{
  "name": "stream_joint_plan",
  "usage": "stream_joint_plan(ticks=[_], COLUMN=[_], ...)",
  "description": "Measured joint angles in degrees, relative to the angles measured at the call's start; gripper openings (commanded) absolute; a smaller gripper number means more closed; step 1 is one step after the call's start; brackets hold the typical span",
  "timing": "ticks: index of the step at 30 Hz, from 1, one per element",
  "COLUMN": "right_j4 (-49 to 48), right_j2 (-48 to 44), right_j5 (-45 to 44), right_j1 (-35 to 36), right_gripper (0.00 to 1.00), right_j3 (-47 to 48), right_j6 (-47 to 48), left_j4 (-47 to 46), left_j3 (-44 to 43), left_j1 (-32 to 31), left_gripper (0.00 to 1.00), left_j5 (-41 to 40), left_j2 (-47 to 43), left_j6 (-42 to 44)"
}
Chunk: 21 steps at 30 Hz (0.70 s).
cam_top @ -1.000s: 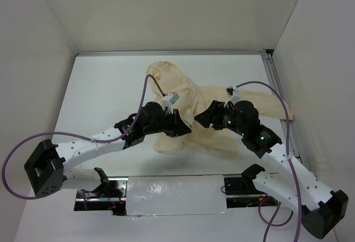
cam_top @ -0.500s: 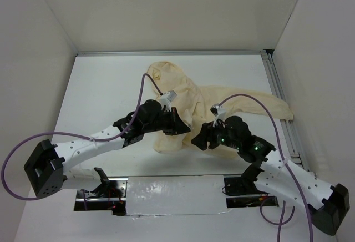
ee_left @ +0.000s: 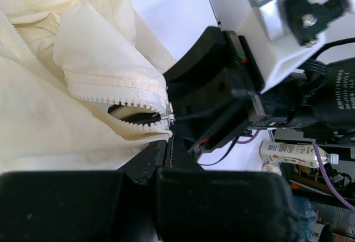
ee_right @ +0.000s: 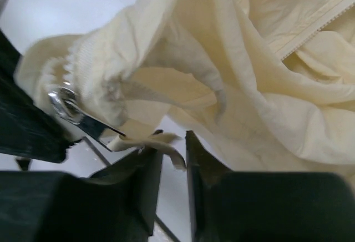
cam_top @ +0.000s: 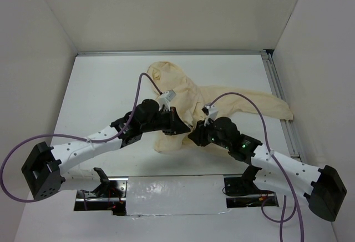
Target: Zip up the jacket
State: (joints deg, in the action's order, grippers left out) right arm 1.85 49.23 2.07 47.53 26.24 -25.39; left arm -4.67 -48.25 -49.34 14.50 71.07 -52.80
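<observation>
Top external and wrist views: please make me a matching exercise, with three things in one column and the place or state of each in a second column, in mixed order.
Column one:
1. pale cream-yellow fabric hooded jacket
2. left claw
3. small silver metal zipper slider

Column two:
A. shut on the jacket's fabric
B. where the two rows of white zipper teeth meet
C. lying crumpled on the white table

Pairs: 1-C, 2-A, 3-B.

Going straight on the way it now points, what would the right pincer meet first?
The jacket. A loose flap of its bottom edge lies right at the right pincer tips, and the bunched hem with the metal zipper pull sits just beyond, to the left. Depth is hard to judge, but nothing else seems to lie between.
</observation>
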Motion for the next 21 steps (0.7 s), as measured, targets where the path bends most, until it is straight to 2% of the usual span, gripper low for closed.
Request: stream_joint_plan(ticks=[4,9,10,17,21], right_j4=[3.2,11.5,12.9,22.7,27.1], right_j2=[0.3,-1.0,-1.1,0.8,1.6], right_j5=[-0.2,1.0,1.8,9.9,14.4], right_j1=[0.2,0.4,0.4,0.3,-2.1], right_gripper=[0.20,0.08,0.00,0.00,0.00], right_j3=[0.9,6.3,7.6,20.9,25.8], right_j6=[-0.4,-1.2,-1.3,-0.6,1.1], left_j4=[0.1,1.4,1.8,5.7,8.6], left_j3=[0.0,-0.5,-1.0,-4.3,-5.4], left_j1=[0.1,0.2,0.1,-0.4,-2.2], left_gripper=[0.00,0.00,0.00,0.00,0.00], left_j5=[-0.5,-1.4,-1.4,-3.7,-6.0], left_j2=[-0.3,-0.1,0.1,2.3,3.6], left_j6=[0.1,1.1,1.6,5.0,6.1])
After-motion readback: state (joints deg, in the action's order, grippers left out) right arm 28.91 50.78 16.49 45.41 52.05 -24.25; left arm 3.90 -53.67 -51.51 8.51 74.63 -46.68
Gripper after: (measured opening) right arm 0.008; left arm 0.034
